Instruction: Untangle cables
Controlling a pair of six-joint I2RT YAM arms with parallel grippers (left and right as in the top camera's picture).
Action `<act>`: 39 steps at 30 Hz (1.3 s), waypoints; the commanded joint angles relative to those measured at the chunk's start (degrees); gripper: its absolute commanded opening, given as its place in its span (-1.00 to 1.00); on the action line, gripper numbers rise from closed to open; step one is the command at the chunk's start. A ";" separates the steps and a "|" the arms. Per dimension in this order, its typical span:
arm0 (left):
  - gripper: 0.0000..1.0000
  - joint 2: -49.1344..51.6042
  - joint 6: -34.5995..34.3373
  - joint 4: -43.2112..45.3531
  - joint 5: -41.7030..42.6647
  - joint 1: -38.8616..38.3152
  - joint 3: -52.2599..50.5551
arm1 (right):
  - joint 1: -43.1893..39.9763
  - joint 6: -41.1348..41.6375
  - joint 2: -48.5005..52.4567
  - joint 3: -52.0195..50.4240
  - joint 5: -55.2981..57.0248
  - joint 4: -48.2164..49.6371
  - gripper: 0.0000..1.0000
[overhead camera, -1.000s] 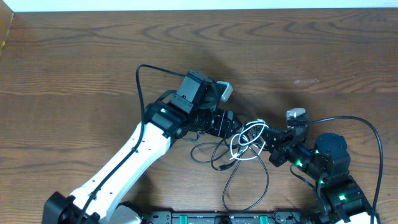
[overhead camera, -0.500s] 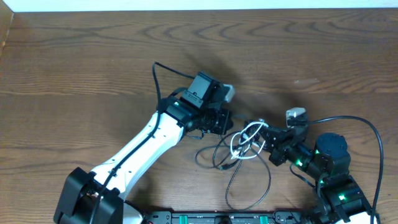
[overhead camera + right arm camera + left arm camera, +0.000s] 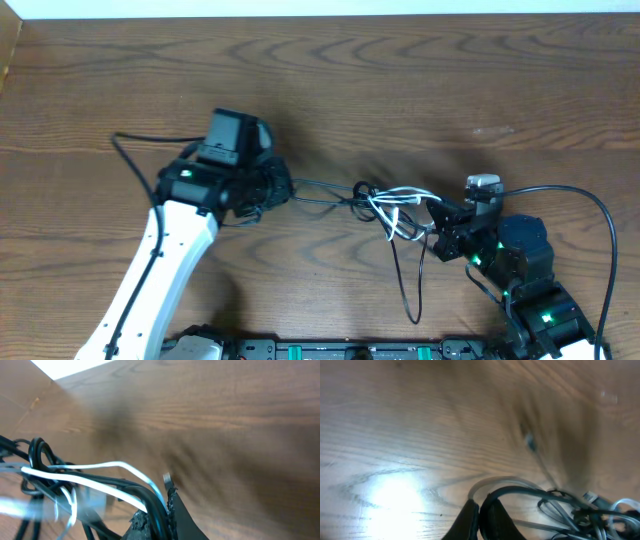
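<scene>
Right of centre on the desk (image 3: 90, 60), nearer the robot-side edge than the far one, saw the cables (image 3: 372, 196) drawn into a small knot. Noted the left tool (image 3: 283, 188) shut on black strands (image 3: 320, 185), stretched nearly straight from it rightward to the knot. Found the right tool (image 3: 437, 213) closed on black and white cords together, just right of the knot. Saw the white cable (image 3: 405, 192) looped between knot and right tool. Traced one loose black cable (image 3: 402, 280) from the knot toward the robot-side edge, ending short of it. Checked the wrist views: left fingertips (image 3: 467, 517) pinched on a dark cord, right fingertips (image 3: 175, 510) clamped around dark cords and the white one.
</scene>
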 commanded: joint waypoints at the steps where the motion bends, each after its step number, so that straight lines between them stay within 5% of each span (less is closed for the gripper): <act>1: -0.85 -0.42 -1.64 -2.14 -18.01 8.09 0.09 | -2.51 0.00 -0.63 0.70 24.26 -2.89 -0.98; 9: -0.85 -0.15 -5.33 -2.80 -17.81 9.75 0.09 | -2.49 5.57 -0.63 0.70 24.96 -5.84 -0.65; 13: -0.84 -0.04 -5.44 -2.78 -11.41 9.70 0.09 | -2.49 12.17 -0.63 0.70 20.90 -6.47 -0.73; 15: -0.66 0.17 -4.17 -2.75 -6.45 9.60 0.09 | -2.49 14.75 -0.63 0.70 16.79 -6.32 -0.97; 18: -0.33 0.31 -2.25 -2.78 -4.68 8.90 0.09 | -2.49 14.91 -0.63 0.70 10.91 -5.60 -0.98; 25: 0.11 0.59 -0.90 -2.75 -4.94 6.23 0.09 | -2.49 7.30 -0.63 0.70 -8.57 -0.33 -0.98; 30: 0.13 0.61 -0.90 -2.78 -5.07 4.92 0.09 | -2.49 2.14 -0.63 0.70 -27.28 9.55 -0.98; 36: 0.14 0.61 1.53 -2.75 -4.83 2.36 0.09 | -2.36 0.61 -0.39 0.70 -32.72 14.27 -0.98; 39: 0.31 0.61 2.14 -2.34 -4.76 0.33 0.09 | -2.14 -2.51 0.70 0.70 -41.29 16.79 -0.98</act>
